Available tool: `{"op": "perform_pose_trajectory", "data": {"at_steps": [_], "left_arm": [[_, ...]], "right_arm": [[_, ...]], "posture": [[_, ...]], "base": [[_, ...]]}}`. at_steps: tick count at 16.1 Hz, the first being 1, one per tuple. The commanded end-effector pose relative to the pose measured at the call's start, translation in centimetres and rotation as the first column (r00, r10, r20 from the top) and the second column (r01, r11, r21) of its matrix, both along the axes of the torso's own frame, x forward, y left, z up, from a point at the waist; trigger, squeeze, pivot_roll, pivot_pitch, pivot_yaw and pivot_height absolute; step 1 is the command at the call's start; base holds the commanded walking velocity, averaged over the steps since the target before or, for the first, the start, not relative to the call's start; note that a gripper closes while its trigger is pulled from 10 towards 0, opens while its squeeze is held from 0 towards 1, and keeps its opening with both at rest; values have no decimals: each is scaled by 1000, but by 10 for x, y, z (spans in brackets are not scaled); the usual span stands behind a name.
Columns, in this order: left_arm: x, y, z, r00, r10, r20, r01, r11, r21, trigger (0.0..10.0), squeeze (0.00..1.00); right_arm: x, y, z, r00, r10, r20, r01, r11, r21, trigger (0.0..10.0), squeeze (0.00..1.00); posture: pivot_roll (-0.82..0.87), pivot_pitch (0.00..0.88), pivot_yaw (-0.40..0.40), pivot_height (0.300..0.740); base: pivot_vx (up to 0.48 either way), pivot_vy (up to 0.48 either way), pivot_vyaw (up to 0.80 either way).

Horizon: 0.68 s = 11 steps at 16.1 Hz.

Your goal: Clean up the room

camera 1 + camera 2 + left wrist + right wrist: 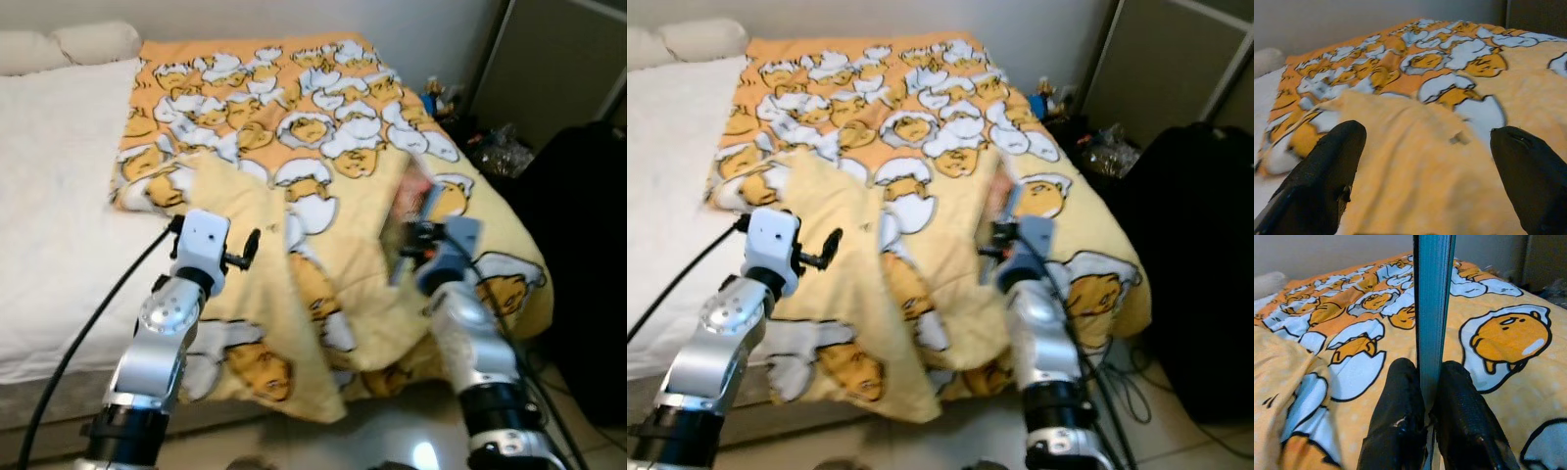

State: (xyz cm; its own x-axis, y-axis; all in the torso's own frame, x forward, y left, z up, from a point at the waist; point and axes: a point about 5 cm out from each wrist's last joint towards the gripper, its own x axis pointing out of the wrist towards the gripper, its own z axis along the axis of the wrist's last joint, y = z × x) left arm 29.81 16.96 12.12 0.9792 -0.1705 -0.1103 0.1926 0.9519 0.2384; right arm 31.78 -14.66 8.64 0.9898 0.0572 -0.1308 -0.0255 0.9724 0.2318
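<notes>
A yellow and orange blanket (323,147) printed with cartoon eggs covers the right half of the bed, and its near part is folded back in a rumpled heap (265,284). My left gripper (243,253) hovers open just above that fold, and the cloth lies below and beyond its fingers (1327,166) without being held. My right gripper (1427,369) is shut on a thin flat book (1432,293) with a teal edge, held upright over the blanket's right side. In the left eye view the book (416,199) looks pinkish.
The white mattress (59,196) lies bare on the left, with pillows (93,41) at the head. Beside the bed on the right stand a large black object (578,245) and some floor clutter (500,147). Cables (1122,377) trail on the tiled floor.
</notes>
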Motion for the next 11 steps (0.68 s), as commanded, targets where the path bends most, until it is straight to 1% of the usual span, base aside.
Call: {"op": "perform_pose_trajectory", "data": {"at_steps": [1,7,11], "left_arm": [[0,7,2,1000,19,8,-19,1000,14,10000,0],[1,8,3,1000,23,12,-23,1000,21,10000,0],[2,9,4,1000,23,13,-23,1000,20,10000,0]], "right_arm": [[5,15,16,997,44,70,-45,999,13,10000,0],[6,15,16,997,38,73,-40,999,14,10000,0],[9,11,20,996,27,85,-27,1000,5,10000,0]], "posture": [[-24,0,10,740],[-23,0,9,740],[-21,0,9,740]], "base": [[0,439,0],[0,439,0],[0,436,0]]}}
